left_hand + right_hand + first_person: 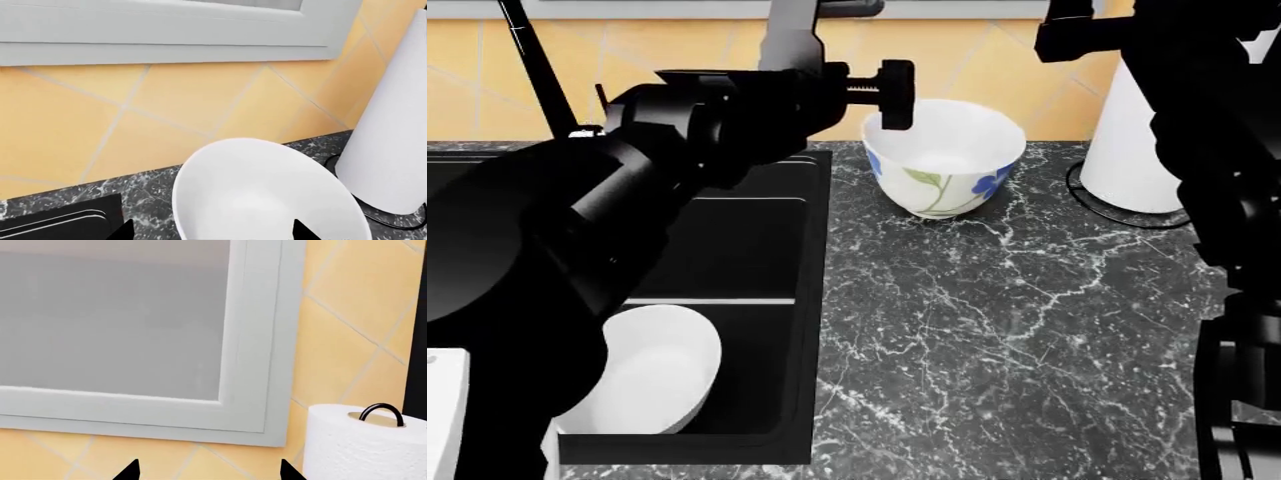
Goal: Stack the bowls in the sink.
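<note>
The flowered bowl (pixel 941 155) stands upright on the marble counter (pixel 1014 320), just right of the sink (pixel 754 250). The plain white bowl (pixel 647 370) lies tilted in the sink's near part. My left gripper (pixel 213 232) is open at the flowered bowl (pixel 267 195). One fingertip (pixel 303 231) is over the bowl's inside, and the other is over the counter on the sink side. In the head view the left arm (pixel 694 130) reaches across the sink to this bowl. My right gripper (pixel 208 471) is open and empty, held high and facing the tiled wall.
A tall white paper roll (pixel 1134 140) on a black wire holder stands close to the right of the flowered bowl, and shows again as the roll (pixel 393 125). The thin black faucet (pixel 534 70) rises behind the sink. A grey window frame (pixel 253 340) sits above the yellow tiles.
</note>
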### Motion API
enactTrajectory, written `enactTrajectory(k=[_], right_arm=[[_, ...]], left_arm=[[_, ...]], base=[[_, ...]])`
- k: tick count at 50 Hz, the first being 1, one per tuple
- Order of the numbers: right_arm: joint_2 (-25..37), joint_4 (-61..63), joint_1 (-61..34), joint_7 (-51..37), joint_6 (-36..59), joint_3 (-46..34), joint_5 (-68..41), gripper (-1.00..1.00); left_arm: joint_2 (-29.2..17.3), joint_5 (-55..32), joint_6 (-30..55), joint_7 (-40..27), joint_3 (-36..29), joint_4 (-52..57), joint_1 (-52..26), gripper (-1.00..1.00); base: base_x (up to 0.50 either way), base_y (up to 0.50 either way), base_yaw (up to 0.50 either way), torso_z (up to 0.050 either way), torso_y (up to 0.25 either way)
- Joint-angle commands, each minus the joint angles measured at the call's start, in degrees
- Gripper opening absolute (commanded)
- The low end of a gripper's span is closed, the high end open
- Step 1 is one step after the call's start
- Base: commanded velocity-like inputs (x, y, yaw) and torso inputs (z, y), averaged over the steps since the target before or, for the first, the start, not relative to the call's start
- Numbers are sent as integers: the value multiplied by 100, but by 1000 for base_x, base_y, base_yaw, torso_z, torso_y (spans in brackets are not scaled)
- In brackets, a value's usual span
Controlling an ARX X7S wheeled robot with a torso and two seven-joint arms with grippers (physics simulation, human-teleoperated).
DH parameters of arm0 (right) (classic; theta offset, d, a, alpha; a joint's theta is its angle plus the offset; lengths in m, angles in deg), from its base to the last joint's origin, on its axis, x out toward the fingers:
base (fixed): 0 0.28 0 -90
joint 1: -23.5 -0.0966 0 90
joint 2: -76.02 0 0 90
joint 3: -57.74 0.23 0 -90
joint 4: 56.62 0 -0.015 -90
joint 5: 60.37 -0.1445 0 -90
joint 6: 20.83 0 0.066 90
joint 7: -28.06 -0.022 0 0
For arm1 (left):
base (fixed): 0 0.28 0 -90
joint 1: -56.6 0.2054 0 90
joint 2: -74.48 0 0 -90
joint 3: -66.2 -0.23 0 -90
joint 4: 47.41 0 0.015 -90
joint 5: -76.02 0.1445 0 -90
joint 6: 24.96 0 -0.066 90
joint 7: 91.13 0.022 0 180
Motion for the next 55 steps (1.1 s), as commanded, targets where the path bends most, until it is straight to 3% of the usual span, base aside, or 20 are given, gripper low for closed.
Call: enactTrajectory(k=[1, 33, 55], right_arm=[[13, -19, -15, 4, -20, 3, -10, 100], [116, 124, -258, 3, 196, -56, -44, 100], [161, 110, -226, 1, 163, -63, -47, 100]], left_arm=[[0, 95, 57, -1, -1, 56, -12, 100], [0, 133, 15, -50, 26, 93, -20, 100], [0, -1523, -614, 107, -112, 108, -416, 100]], base=[[0, 0, 0, 0, -100], [0, 0, 0, 0, -123], [0, 0, 0, 0, -30]])
